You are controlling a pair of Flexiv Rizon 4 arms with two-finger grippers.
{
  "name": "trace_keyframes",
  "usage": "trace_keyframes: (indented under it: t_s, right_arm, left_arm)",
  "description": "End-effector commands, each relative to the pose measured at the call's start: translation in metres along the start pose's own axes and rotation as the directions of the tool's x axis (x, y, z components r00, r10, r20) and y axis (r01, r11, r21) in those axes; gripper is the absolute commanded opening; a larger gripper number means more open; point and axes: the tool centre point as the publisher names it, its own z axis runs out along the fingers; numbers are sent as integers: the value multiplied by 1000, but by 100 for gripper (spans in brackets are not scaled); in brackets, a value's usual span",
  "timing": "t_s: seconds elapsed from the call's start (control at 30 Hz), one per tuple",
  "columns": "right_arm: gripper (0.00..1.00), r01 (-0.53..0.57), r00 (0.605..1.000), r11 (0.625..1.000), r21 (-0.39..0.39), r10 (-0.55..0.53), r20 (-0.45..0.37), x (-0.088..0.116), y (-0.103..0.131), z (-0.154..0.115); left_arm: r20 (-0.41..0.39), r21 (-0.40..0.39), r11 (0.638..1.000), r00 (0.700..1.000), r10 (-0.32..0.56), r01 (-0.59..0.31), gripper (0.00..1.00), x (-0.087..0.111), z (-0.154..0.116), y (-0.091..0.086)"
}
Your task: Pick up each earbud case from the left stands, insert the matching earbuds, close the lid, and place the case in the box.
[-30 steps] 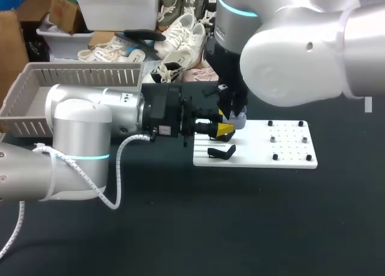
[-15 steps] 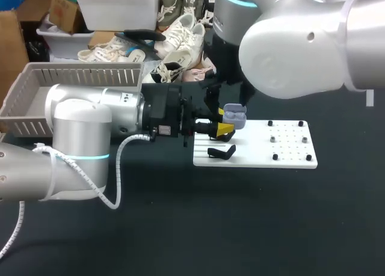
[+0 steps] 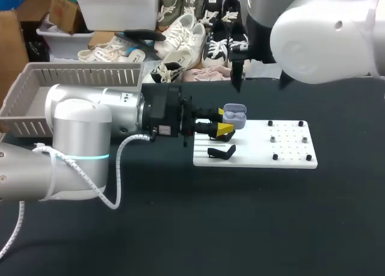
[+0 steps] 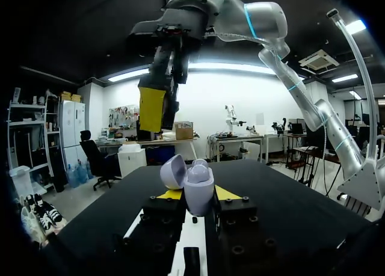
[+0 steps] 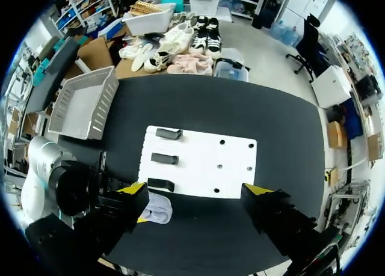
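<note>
No case shows yet in the basket [image 3: 84,77]. Above the white board [image 3: 289,159], the right pincer [image 5: 197,190] gapes wide, empty. The left pincer [image 3: 224,128] clamps the earbud case [image 3: 234,121]; its earbuds [image 3: 235,111] seem seated and its lid is open.

The table [image 3: 180,228] is big and flat, with a black top. The top is one plain dark colour from edge to edge. Seen from high up, it has straight sides. Light falls on it evenly. It may be covered with a soft mat, but that is hard to tell.
</note>
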Motion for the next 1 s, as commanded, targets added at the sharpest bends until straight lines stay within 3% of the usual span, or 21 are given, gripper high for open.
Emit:
trace_keyframes:
  t_s: [0.03, 0.2, 0.53, 1.0]
  right_arm:
    - [100, -120, 993, 991, 54, 120, -4, -7, 3, 9]
    - [100, -116, 993, 991, 70, 118, -23, -9, 2, 19]
    - [100, -97, 993, 992, 82, 102, -61, 11, -1, 35]
    - [100, -59, 994, 998, 27, 61, -88, 38, 1, 26]
  left_arm:
    - [0, -5, 1000, 1000, 1, -1, 0, 0, 0, -1]
    - [0, -5, 1000, 1000, 1, -1, 0, 0, 0, -1]
    - [0, -5, 1000, 1000, 1, -1, 0, 0, 0, -1]
    - [0, -5, 1000, 1000, 1, -1, 0, 0, 0, -1]
